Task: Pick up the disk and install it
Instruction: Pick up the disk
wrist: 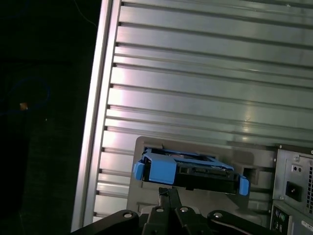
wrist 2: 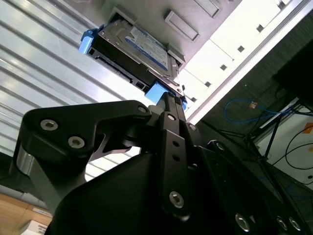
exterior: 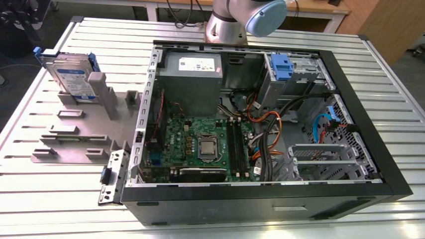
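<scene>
Second wrist view frames look along the black metal two-finger gripper [wrist 2: 167, 98], whose linkage arms fold in toward a slim central finger bar aimed at the blue end of the disk, a flat rectangular silver hard drive with a white-and-blue label and blue plastic carrier rails [wrist 2: 139, 49]. In the first wrist view the gripper [wrist: 167, 192] has its two fingers drawn together with only a thin seam between them and nothing visibly pinched. Its tips sit just beside the blue carrier edge of the disk [wrist: 190, 171], and whether they touch it cannot be told. In the exterior view the arm's silver column with its pale blue joint cap [exterior: 232, 20] rises at the far edge of the ribbed aluminium table [exterior: 53, 199]. The one disk [exterior: 69, 79] stands on edge, leaning slightly, in a grey slotted holder plate [exterior: 79, 134] toward the exterior view's left, outside the computer and well apart from the drive bay. One black open-sided tower computer case [exterior: 265, 199] lies on the table just beside the holder plate. Inside it are one grey power supply box with a white sticker [exterior: 192, 69], one green motherboard [exterior: 199, 144], and one blue plastic bracket [exterior: 282, 67] on the grey metal drive bay [exterior: 299, 79] at the case's far corner.
</scene>
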Action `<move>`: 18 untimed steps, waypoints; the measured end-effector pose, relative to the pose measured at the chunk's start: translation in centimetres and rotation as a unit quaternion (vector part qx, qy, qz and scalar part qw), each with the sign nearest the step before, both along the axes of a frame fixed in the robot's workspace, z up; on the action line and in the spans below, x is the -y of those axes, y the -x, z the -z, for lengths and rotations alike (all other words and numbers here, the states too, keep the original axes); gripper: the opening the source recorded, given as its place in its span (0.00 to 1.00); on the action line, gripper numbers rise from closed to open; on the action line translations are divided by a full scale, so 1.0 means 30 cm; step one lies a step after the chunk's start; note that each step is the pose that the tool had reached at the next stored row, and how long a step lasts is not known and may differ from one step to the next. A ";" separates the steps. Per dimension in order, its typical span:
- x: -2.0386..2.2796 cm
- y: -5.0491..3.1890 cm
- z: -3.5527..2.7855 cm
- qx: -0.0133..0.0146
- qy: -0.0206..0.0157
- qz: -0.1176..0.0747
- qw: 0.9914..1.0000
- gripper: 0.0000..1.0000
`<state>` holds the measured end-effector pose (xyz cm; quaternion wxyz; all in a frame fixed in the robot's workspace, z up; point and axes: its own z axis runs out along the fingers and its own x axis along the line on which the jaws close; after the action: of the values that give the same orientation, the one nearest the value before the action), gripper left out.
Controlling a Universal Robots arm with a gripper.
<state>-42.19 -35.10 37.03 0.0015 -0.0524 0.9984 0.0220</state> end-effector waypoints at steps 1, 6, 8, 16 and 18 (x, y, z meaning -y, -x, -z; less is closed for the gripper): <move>0.000 0.000 0.000 0.000 0.000 -0.003 1.000 0.11; 0.000 0.000 0.000 0.000 0.000 -0.018 1.000 0.11; 0.000 0.000 0.000 0.000 0.000 -0.021 1.000 0.11; 0.000 0.000 0.000 0.000 0.000 -0.022 1.000 0.11; 0.000 0.000 0.000 0.000 0.000 -0.024 1.000 0.11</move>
<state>-42.19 -35.10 37.03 0.0010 -0.0762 0.9968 0.0220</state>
